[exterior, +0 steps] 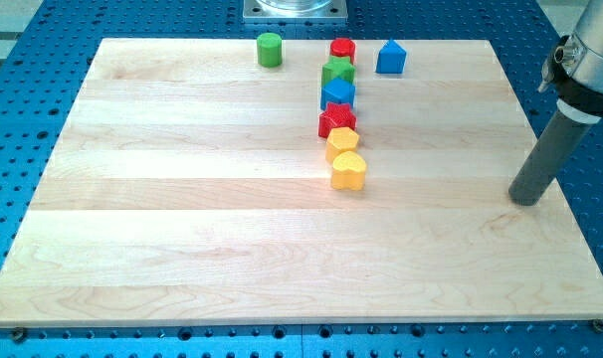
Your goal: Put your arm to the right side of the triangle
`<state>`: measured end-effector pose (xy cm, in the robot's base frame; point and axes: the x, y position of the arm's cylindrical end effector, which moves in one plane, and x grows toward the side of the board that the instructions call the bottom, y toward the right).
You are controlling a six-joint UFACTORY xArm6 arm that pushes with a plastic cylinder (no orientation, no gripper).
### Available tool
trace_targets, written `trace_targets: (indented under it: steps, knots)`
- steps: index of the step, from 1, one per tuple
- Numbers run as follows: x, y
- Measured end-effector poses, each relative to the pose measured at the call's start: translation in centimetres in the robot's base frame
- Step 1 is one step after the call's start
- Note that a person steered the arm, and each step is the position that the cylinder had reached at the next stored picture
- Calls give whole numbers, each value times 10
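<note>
The blue triangle block (390, 58) stands near the view's top edge of the wooden board (182, 219), right of centre. My dark rod comes down from the view's upper right. My tip (525, 202) rests on the board near its right edge, well to the right of and below the triangle, touching no block. A column of blocks runs down just left of the triangle: red cylinder (342, 49), green star (337, 73), blue cube (337, 94), red star (336, 120), yellow hexagon (342, 142) and yellow heart (348, 171).
A green cylinder (270, 49) stands alone at the view's top, left of the column. The board lies on a blue perforated table (23, 119). A metal base plate (296, 10) sits beyond the board's top edge.
</note>
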<state>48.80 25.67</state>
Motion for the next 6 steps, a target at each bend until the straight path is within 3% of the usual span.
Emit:
trace_targets:
  steps: [6]
  knots:
    - [5, 0]
